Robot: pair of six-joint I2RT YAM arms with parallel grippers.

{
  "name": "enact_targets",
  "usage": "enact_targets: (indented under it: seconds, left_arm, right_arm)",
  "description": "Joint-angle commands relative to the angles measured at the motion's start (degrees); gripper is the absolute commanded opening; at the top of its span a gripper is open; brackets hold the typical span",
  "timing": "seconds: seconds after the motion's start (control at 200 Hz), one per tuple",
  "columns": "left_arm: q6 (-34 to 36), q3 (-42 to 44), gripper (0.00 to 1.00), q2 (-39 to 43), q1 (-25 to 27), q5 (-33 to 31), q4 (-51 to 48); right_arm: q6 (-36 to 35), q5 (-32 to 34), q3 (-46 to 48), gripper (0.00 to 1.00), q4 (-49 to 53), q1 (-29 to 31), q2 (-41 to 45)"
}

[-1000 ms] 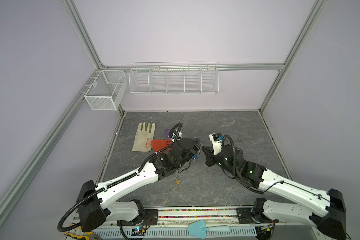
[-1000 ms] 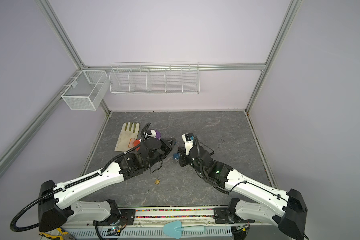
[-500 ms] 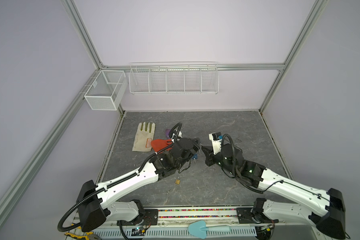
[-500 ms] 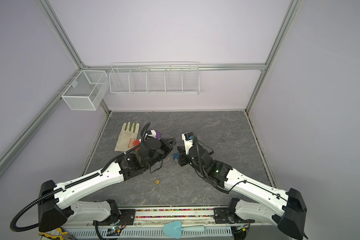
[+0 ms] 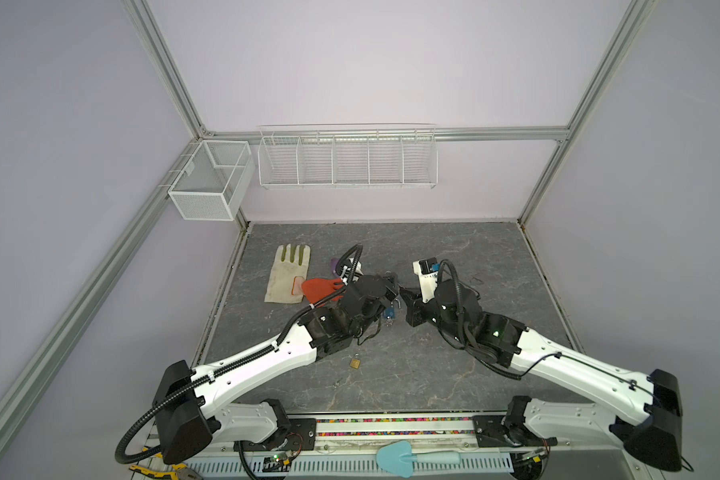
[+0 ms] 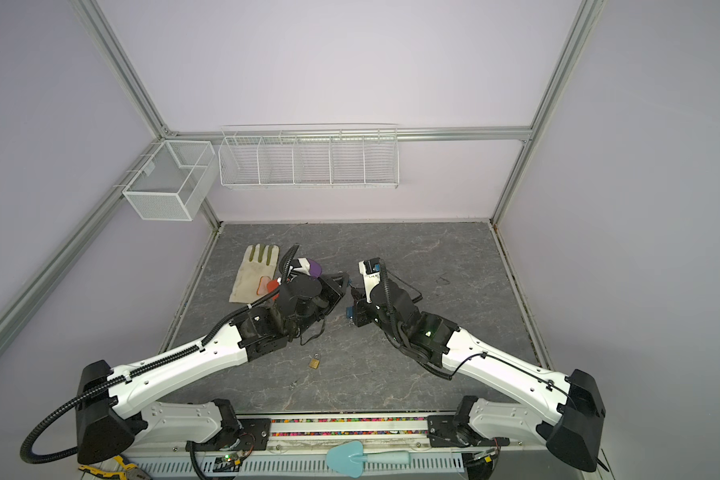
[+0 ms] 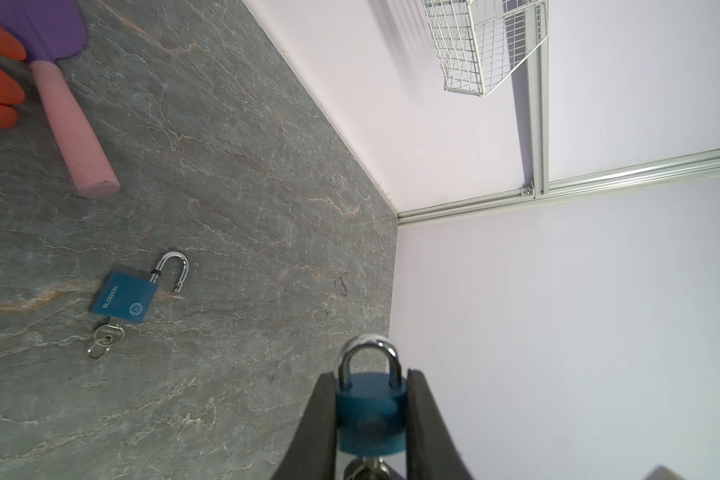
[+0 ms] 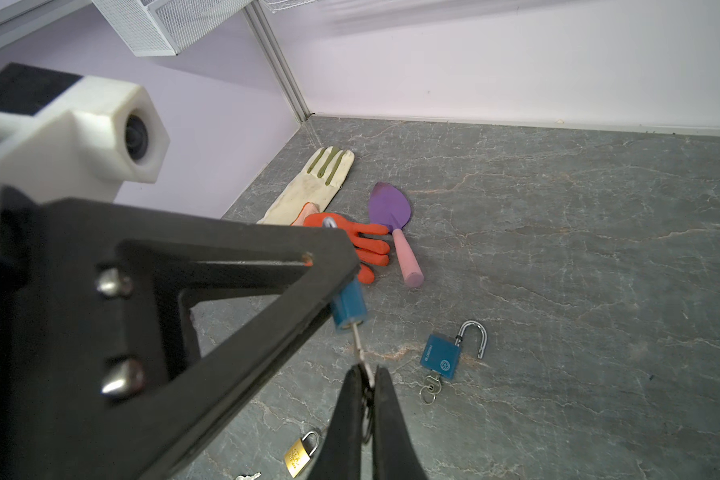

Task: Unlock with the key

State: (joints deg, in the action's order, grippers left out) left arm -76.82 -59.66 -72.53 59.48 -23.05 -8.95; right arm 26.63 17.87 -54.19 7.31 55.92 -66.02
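The grey marbled surface (image 5: 454, 249) fills the floor of the cell, and both arms reach in to meet near its middle. On the back wall hangs a long wire rack (image 5: 346, 160), with a mesh box (image 5: 208, 183) on the side rail beside it. A cream glove (image 5: 287, 274) lies flat towards the left wall, with an orange glove (image 8: 358, 241) overlapping its cuff. A purple trowel (image 8: 389, 208) with a pink handle lies just beside the orange fingers.

The left hand (image 7: 371, 376) is narrowed onto a blue padlock (image 7: 371, 411), held clear of the surface with both shackle legs seated in the body. The right hand (image 8: 364, 372) is pinched tight on the key (image 8: 358, 345), whose blade enters the lock's underside. The left hand's black frame blocks much of the right wrist view and hides part of the orange glove.

A second blue padlock (image 8: 441, 357) lies nearby, its shackle swung open and a key in it. A small brass padlock (image 5: 354, 362) lies nearer the arms' bases.
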Motion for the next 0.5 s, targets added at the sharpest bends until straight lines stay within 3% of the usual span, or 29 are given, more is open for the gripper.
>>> enact_targets:
  seconds: [0.0, 0.315, 0.495]
  left_arm:
    - [1.91, -1.28, 0.00, -0.39, 1.86, 1.46, -0.52]
    - [6.90, -0.65, 0.00, 0.08, 2.04, 1.95, -2.57]
    - [7.34, -1.06, 0.00, 0.05, 2.22, 3.21, -1.47]
  right_arm:
    - [2.25, -6.94, -0.98, 0.06, -5.85, -0.28, 0.23]
    - [4.77, -17.76, -3.76, 0.06, -6.26, -3.17, 1.93]
    - [1.39, -13.10, -4.98, 0.07, -3.67, -2.28, 1.87]
